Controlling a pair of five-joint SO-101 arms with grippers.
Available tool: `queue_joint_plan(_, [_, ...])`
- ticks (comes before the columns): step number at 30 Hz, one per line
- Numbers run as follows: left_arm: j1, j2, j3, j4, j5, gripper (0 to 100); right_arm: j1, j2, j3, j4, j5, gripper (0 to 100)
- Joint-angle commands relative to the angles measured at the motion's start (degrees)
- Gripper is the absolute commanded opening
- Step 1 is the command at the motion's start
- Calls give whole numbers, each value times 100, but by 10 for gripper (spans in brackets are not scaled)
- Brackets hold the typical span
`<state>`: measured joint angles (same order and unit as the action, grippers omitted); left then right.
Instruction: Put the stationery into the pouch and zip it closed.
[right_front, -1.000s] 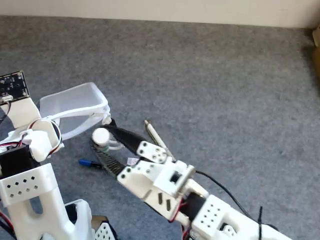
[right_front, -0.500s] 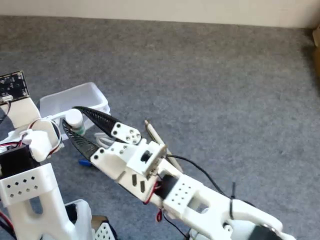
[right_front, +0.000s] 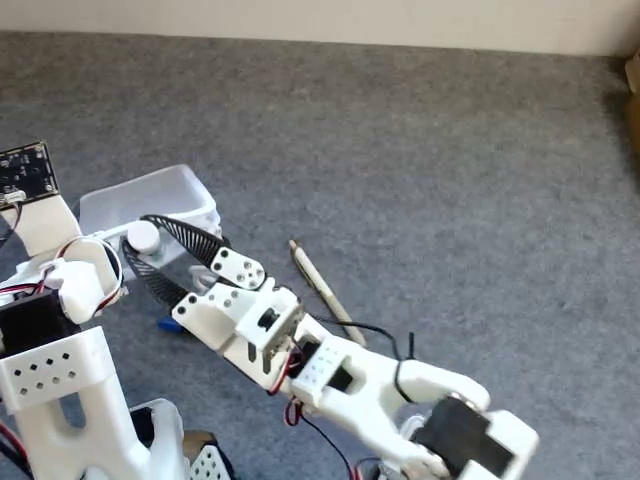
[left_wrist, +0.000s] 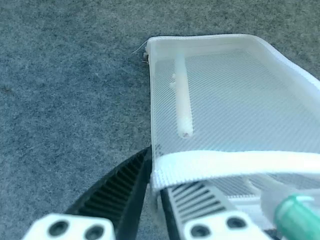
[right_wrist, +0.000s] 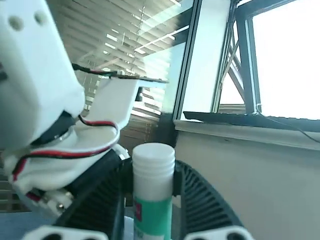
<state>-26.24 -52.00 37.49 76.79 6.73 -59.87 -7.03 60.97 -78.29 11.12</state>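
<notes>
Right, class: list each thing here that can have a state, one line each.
pouch: unzipped, mouth held open.
left gripper: shut on the pouch's edge.
right gripper: shut on the glue stick.
glue stick: capped, held at the pouch mouth.
white stick: lying inside the pouch.
pen: lying on the carpet, outside the pouch.
blue item: on the carpet, partly hidden.

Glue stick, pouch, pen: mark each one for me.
glue stick (right_wrist: 153, 186), right wrist view, on its white cap.
pouch (left_wrist: 235, 163), left wrist view, on its white rim band.
pen (right_front: 322, 286), high view, on the middle of its barrel.
</notes>
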Motion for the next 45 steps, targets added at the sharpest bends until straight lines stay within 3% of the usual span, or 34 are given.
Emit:
queue_joint_plan(1, [101, -22, -101, -79, -62, 7, 127, 514, -585, -681, 360, 5])
queue_joint_plan(11, [101, -22, -101, -70, -62, 7, 101, 2018, -998, -1921, 862, 5])
queue_joint_plan(20, [92, -22, 13, -114, -185, 7, 110, 2018, -954, -1886, 870, 12])
queue_joint_plan(26, [92, -22, 13, -105, -220, 7, 101, 2018, -945, -1657, 1116, 102])
queue_joint_plan(37, [92, -22, 13, -114, -229, 7, 66, 1903, -629, -2062, 1143, 104])
queue_joint_plan(45, [92, -22, 13, -114, -229, 7, -40, 1358, -251, -1059, 1108, 106])
